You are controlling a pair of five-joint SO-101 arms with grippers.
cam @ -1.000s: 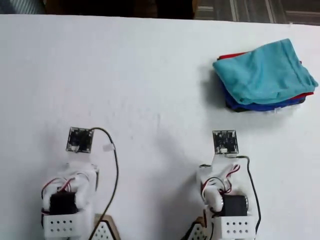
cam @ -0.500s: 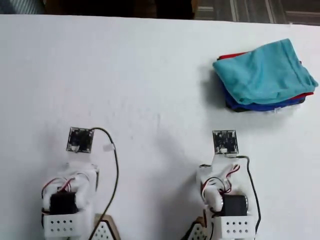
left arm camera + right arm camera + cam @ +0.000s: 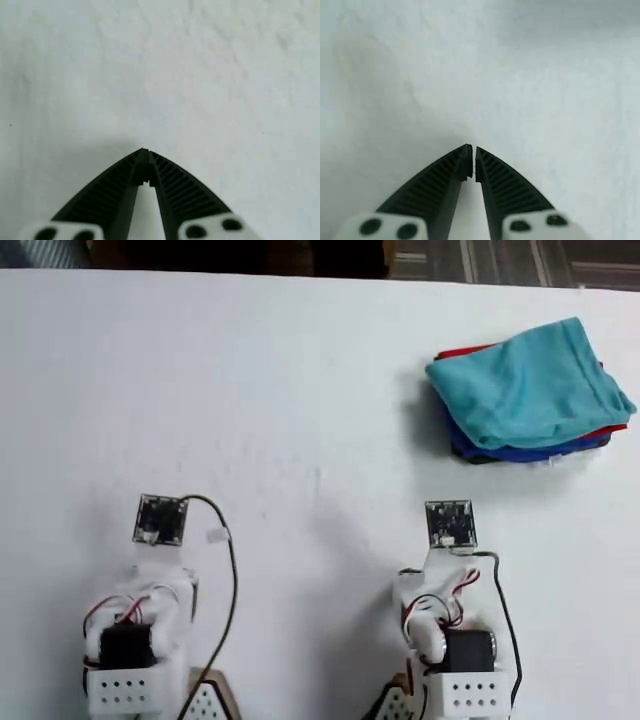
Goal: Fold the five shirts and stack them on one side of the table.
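We see the folded cotton shirts piled in 1 stack [image 3: 525, 390] at the far right of the white bench [image 3: 250, 390]. A turquoise shirt [image 3: 530, 375] lies on top, with a red shirt [image 3: 465, 352], a royal-blue shirt [image 3: 500, 452] and a dark bottom layer [image 3: 480, 459] peeking out beneath it (we count 4 colours; a 5th layer we cannot make out).

The 2 arms, one [image 3: 140, 640] beside the other [image 3: 450, 640], sit tucked at the near edge, well apart from the stack. The left gripper [image 3: 145, 156] has its black ribbed fingers meeting at the tips and holds nothing. The right gripper [image 3: 471, 156] shows only a hairline slit between its tips and is likewise empty, with bare bench below each.

Since every shirt we can see is already in the pile, we judge the folding and stacking to be at its end, or very nearly. The next move calls for little. At most we would check that the pile sits square and nudge the turquoise shirt's overhanging corner inward, which would need a long reach across the bench and a gripper opened first.
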